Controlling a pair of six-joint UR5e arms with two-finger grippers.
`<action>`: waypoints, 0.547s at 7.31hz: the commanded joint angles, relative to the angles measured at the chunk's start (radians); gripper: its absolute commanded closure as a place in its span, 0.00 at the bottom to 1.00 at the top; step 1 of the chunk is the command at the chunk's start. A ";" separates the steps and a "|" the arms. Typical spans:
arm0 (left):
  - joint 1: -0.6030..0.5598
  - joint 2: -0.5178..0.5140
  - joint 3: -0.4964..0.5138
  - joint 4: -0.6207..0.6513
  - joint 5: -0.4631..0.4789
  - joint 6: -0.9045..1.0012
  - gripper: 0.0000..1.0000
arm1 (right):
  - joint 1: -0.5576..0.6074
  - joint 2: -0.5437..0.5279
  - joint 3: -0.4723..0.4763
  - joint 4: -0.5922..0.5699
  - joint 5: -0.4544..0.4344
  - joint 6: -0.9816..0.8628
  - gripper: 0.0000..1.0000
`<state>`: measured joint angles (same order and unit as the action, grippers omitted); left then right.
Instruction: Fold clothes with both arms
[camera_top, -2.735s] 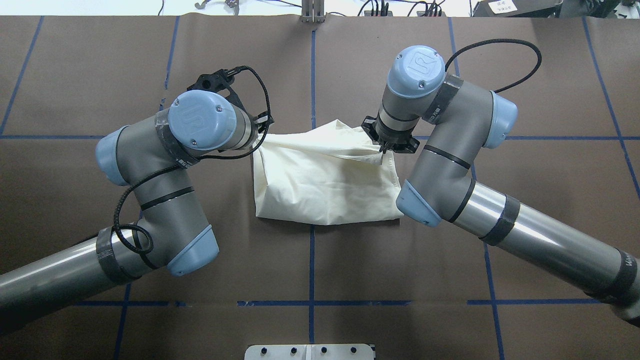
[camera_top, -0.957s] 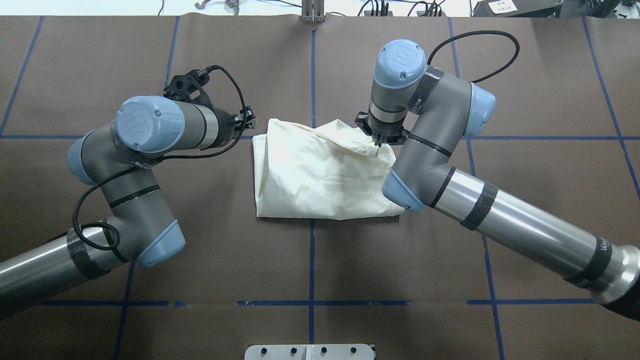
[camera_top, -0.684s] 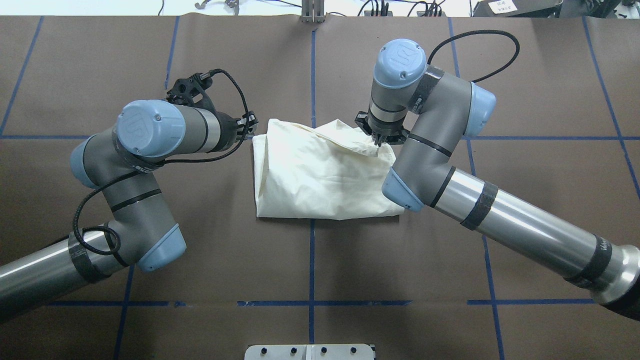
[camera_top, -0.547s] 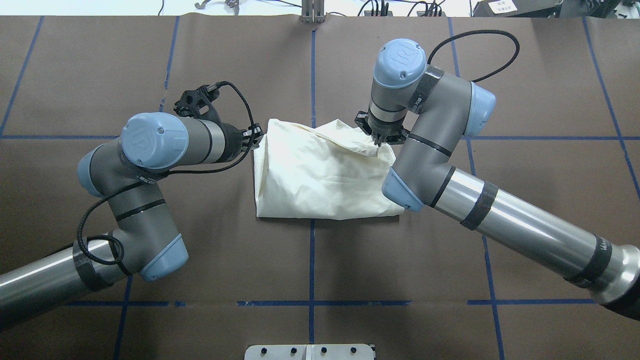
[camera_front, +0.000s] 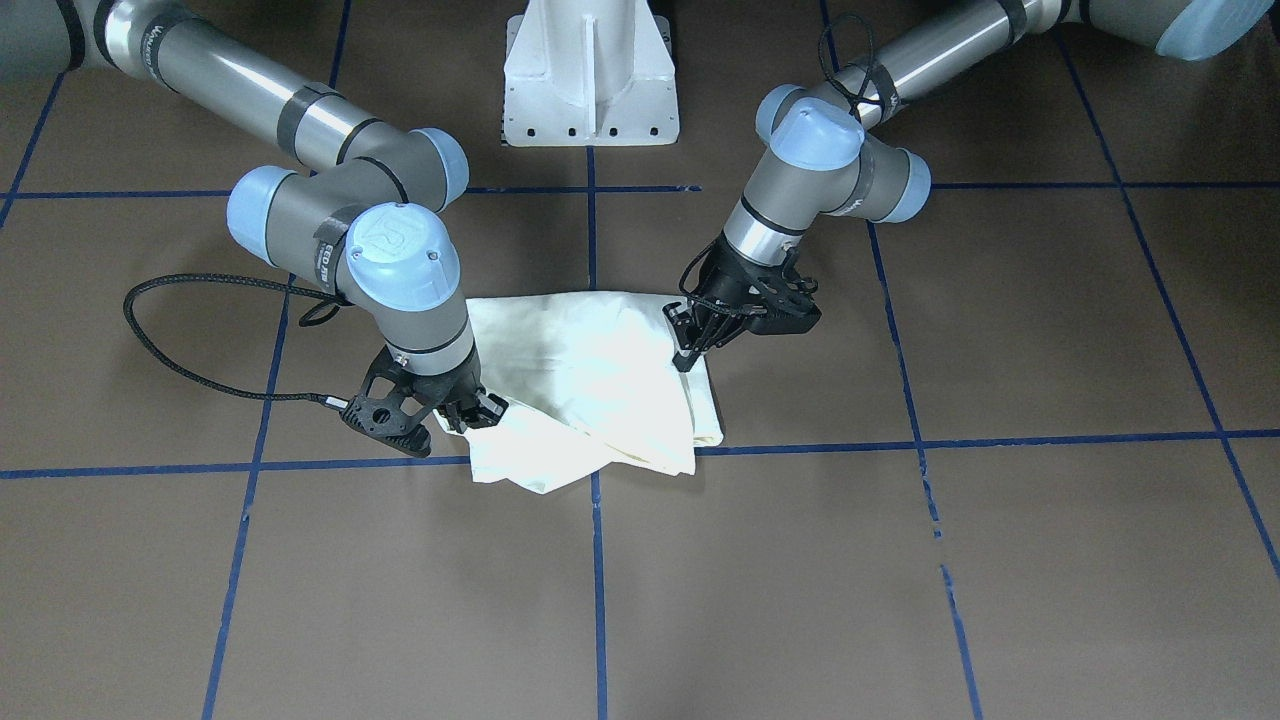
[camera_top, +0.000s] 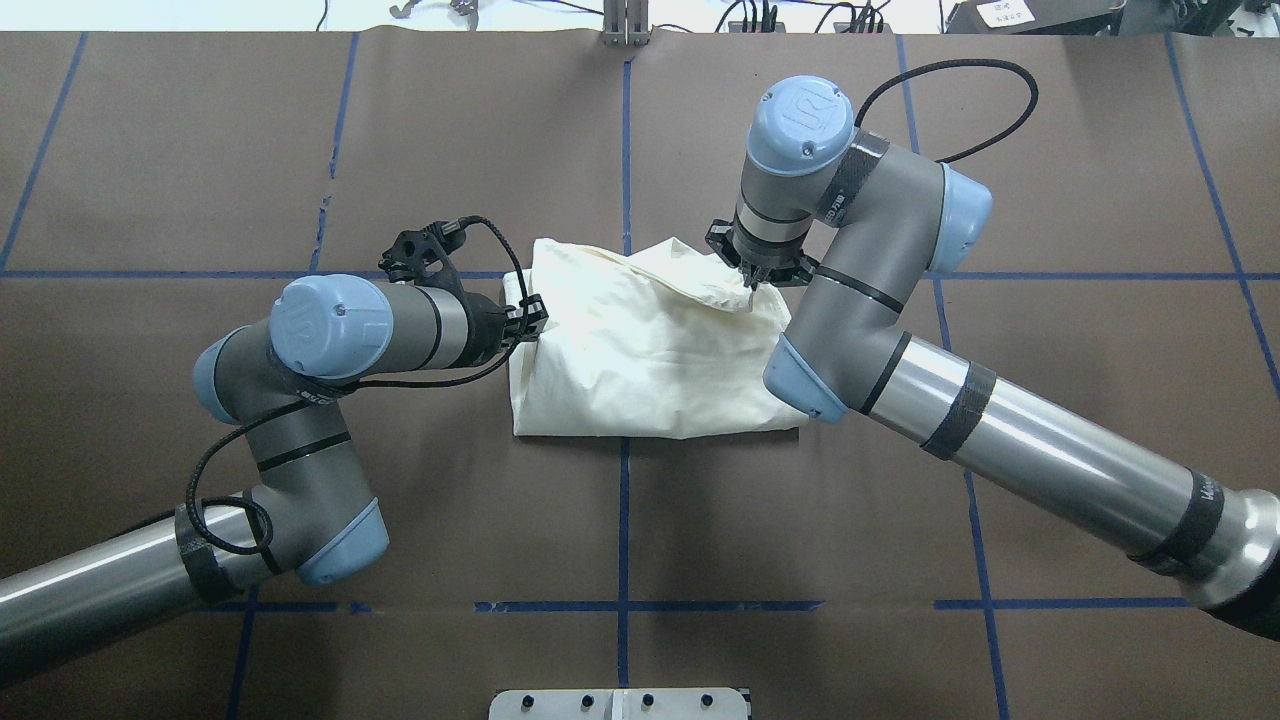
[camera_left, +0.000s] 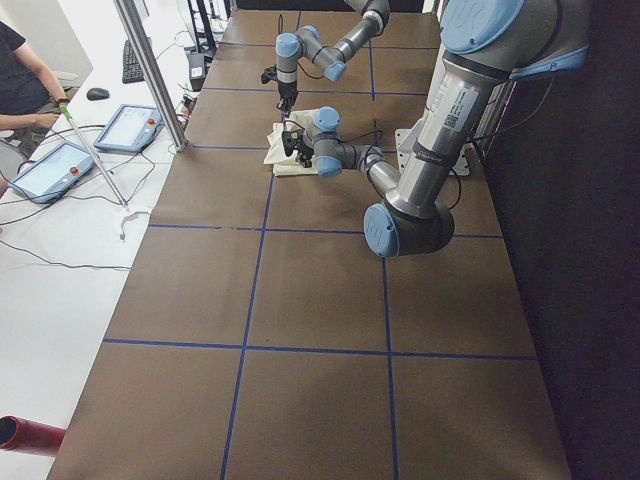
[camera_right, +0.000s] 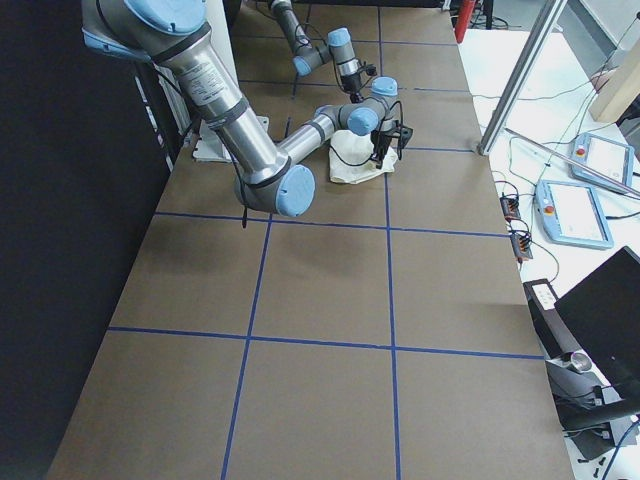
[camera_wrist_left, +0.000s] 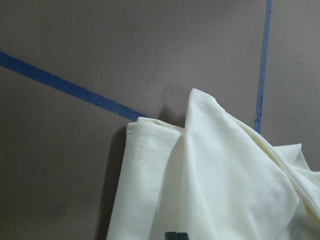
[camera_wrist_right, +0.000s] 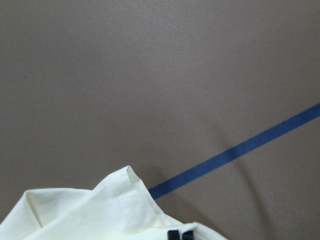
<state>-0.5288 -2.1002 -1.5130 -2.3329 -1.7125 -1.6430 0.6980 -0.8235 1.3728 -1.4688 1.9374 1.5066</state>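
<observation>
Overhead exterior: shirt (camera_top: 650, 370) at centre of counter (camera_top: 450, 620), long axis 9-to-3. Right gripper (camera_top: 752, 284) pinches its raised 1 o'clock corner. Left gripper (camera_top: 530, 316), narrow, touches the 9 o'clock edge; whether it holds cloth, can't tell. Next fold likely carries the far edge toward 6 o'clock.

open tabletop (camera_top: 620, 520) before the shirt (camera_top: 650, 365); left arm (camera_top: 330, 330), right arm (camera_top: 870, 290) flanking its sides

Brown table (camera_top: 450, 520) gridded with blue tape (camera_top: 623, 500); white bench (camera_left: 50, 300) holds pendants (camera_left: 128, 127).
</observation>
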 joint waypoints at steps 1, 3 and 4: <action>0.009 0.012 -0.010 0.004 -0.096 -0.003 1.00 | 0.000 0.001 0.006 0.001 0.000 0.001 1.00; 0.013 0.029 -0.007 0.026 -0.095 -0.037 1.00 | 0.000 0.003 0.006 0.001 0.000 0.003 1.00; 0.013 0.023 -0.009 0.017 -0.101 -0.037 1.00 | 0.000 0.003 0.006 0.002 0.000 0.003 1.00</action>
<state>-0.5170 -2.0770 -1.5212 -2.3135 -1.8058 -1.6736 0.6979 -0.8212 1.3786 -1.4676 1.9374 1.5092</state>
